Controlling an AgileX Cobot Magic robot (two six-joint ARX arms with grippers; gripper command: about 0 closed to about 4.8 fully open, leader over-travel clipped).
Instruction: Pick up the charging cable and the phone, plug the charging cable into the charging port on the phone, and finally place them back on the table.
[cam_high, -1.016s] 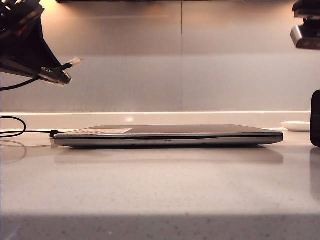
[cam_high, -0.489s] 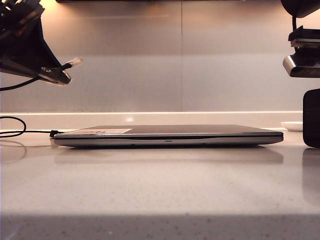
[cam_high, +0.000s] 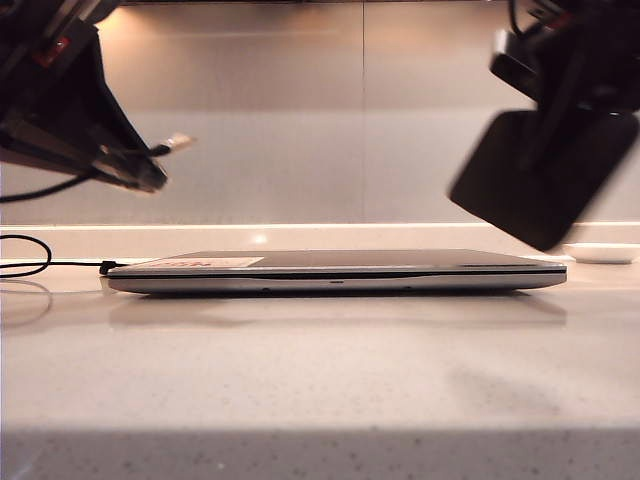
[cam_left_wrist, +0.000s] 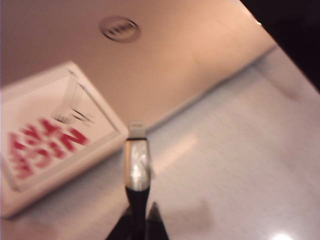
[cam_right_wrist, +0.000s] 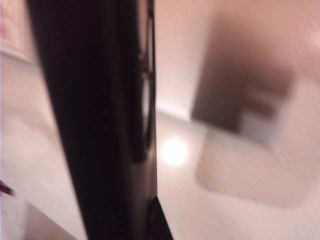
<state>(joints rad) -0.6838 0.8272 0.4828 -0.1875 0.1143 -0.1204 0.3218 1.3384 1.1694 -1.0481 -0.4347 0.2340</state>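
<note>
Pale grey speckled stone, the broad table (cam_high: 320, 380), lies under everything, and on it I see the wide silver-grey closed laptop (cam_high: 335, 270) with a white card printed in red (cam_left_wrist: 55, 135) on its lid. Neither task item rests on the table: both are lifted, so I judge the pick-ups done, with mating and setting down still ahead.

The thin flat black slab of a phone (cam_high: 540, 175) hangs tilted over the laptop's right end, clamped in my right gripper (cam_high: 560, 100); its charging port I cannot make out. High on the left, my left gripper (cam_left_wrist: 140, 220) is pinched tight on the long thin black charging cable (cam_high: 50, 185), whose small silvery plug (cam_left_wrist: 136, 160) points toward the phone, well apart from it.

A shallow white dish (cam_high: 598, 252) sits at the back right; its contents are hidden.
</note>
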